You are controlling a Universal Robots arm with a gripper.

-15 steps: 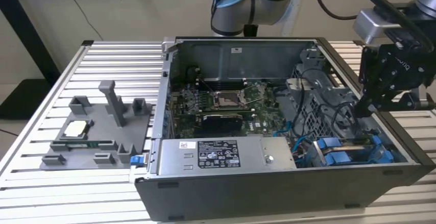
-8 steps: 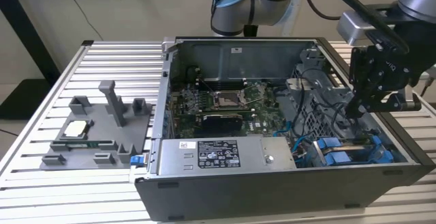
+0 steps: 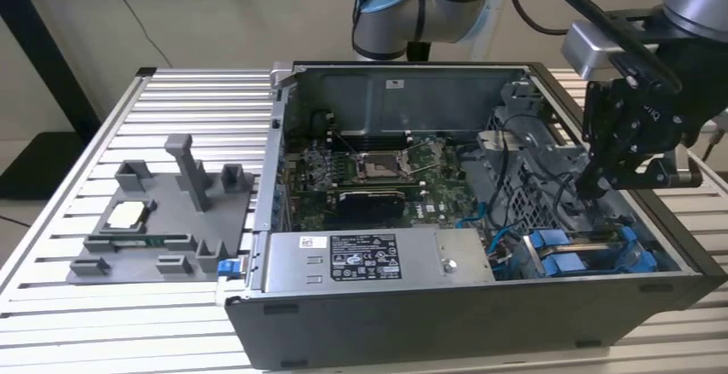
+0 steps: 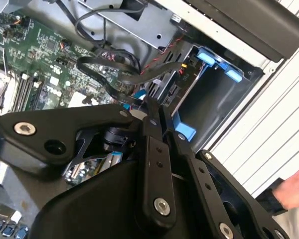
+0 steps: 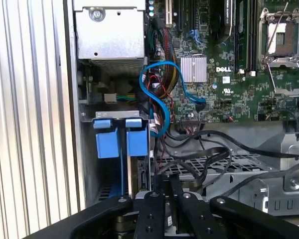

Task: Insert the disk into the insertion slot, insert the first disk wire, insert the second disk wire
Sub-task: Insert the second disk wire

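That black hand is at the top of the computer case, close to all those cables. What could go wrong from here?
Two things, I'd guess. The hand hangs about level with the top of the case beside the insertion slot, close to loose black cables and a looping blue cable; it could snag or tug one. It is also near the circuit board, which a stray bump might damage. And a person's hand sits close beside the case.

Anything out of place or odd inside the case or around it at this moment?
A hand shows just outside the case, near the gripper. Loose cables, including a blue cable, loop untidily beside the blue bay. Nothing looks damaged or spilled.
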